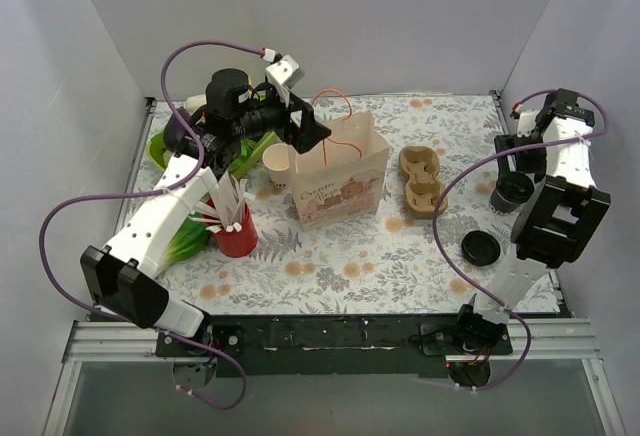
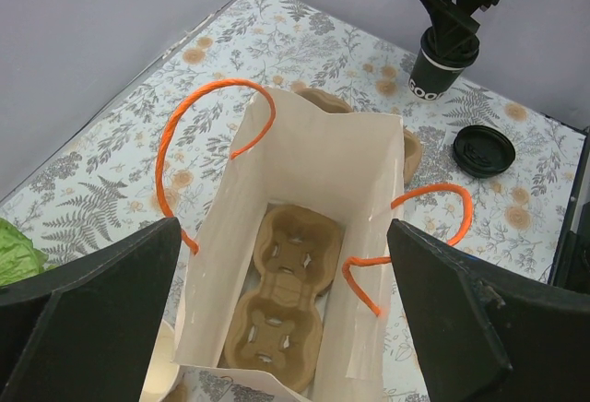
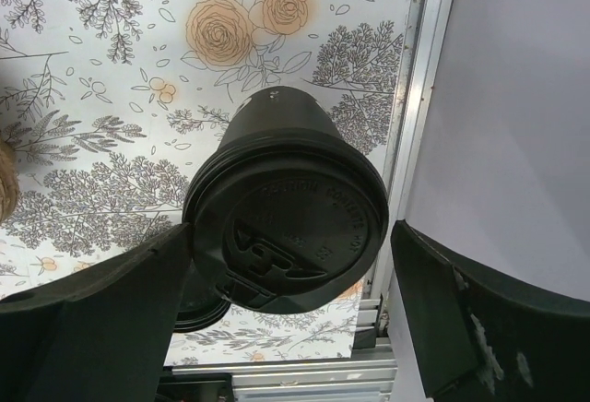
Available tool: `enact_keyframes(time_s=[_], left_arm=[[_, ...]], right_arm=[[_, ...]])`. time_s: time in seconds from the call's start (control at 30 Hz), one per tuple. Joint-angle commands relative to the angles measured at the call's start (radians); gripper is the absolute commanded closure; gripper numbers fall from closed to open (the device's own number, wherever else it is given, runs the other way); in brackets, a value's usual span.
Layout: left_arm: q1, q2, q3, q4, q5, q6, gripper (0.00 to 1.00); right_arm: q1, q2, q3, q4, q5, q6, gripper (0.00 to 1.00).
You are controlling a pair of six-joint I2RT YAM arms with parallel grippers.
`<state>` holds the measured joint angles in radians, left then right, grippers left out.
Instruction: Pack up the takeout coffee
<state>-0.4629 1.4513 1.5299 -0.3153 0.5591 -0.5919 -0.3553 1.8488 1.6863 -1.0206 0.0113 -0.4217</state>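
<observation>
Standing upright on the flower-print table (image 1: 340, 256) at the far right of the overhead view, the coffee cup (image 1: 512, 194) has its black lid on and sits close to the metal rail (image 3: 417, 98) along the table's edge. The right claw (image 3: 290, 229) hangs right above it, spread wide. One finger (image 3: 92, 328) is at the lower left of the right wrist view and the other at the lower right, with the lid between them. Whether either finger touches the lid I cannot tell. Just below the cup in the overhead view, a loose black lid (image 1: 481, 247) lies flat on the table, apart from the cup.

At the centre of the overhead view a paper bag (image 1: 340, 184) with orange handles (image 2: 212, 107) stands upright, its top open. The left claw (image 2: 284, 227) hovers over the bag's mouth, also spread wide, its two fingers at the lower corners of the left wrist view. On the floor of the bag lies a cardboard cup carrier (image 2: 286, 301) with two holes. A second carrier (image 1: 420, 178) lies on the table just right of the bag, between the bag and the coffee cup.

Just left of the bag is an open-topped white paper cup (image 1: 277, 168). Lower left of it a red cup (image 1: 236, 238) holds white sticks (image 1: 228, 201), and green leaves (image 2: 17, 254) lie further left.
</observation>
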Motion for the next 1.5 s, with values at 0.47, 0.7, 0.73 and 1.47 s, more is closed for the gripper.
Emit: enact_keyframes(time_s=[0.47,0.7,0.73,1.47], left_arm=[[0.001,-0.014,0.016,-0.021,0.007,0.021,0.03],[0.001,0.004,0.027,-0.022,-0.004,0.027,0.03],[0.001,0.007,0.027,-0.022,-0.005,0.027,0.03],[-0.003,0.069,0.049,-0.096,-0.079,0.106,0.03]], right_arm=[[-0.02,-0.042,0.009,-0.041,-0.091,-0.006,0.26],[-0.019,-0.174,0.006,-0.133,-0.203,-0.078,0.32],[-0.019,-0.204,-0.002,-0.144,-0.238,-0.095,0.34],[0.611,-0.548,-0.439,-0.184,-0.344,-0.837,0.34]])
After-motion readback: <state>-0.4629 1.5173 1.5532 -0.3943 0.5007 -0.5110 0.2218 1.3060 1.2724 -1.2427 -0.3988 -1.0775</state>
